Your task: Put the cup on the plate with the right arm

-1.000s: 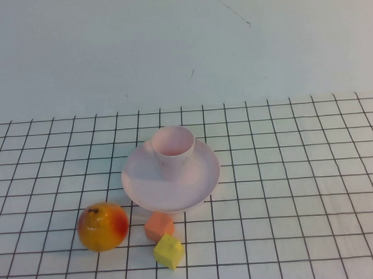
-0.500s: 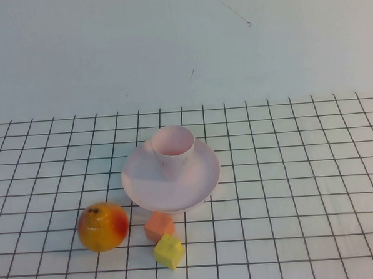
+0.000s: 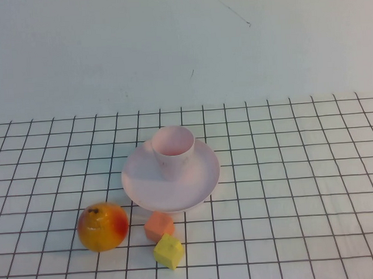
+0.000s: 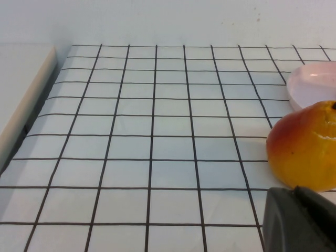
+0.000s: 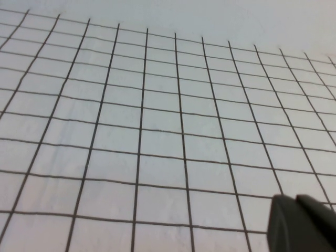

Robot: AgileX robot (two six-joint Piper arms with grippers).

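The cup [image 3: 173,147] is standing upright on the plate [image 3: 195,183], set toward the plate's far side rather than its centre, open rim facing up. Nothing is touching the cup.

The plate is sitting flat on the gridded tabletop [image 3: 301,171], roughly mid-scene in the high view. Its rim is also showing at the edge of the left wrist view [image 4: 315,84].

Near side of the plate, from the robot's position:
- An orange cube [image 3: 158,226] is lying just beside the plate's near rim.
- A yellow cube [image 3: 168,250] is sitting touching or nearly touching the orange cube on its nearer side; contact cannot be confirmed.
- A peach-like fruit [image 3: 103,226], yellow-orange with a red blush, is resting to the left of the cubes, apart from them and near the plate's near-left rim. It is showing large in the left wrist view [image 4: 304,144].

Neither arm is appearing in the high view.

The left gripper [image 4: 299,220] is showing only as a dark corner of its body in its wrist view, low over the tabletop just beside the fruit. State of its jaws: closed.

The right gripper [image 5: 302,223] is likewise showing only a dark corner, over bare grid, with no object in its view. State of its jaws: closed.
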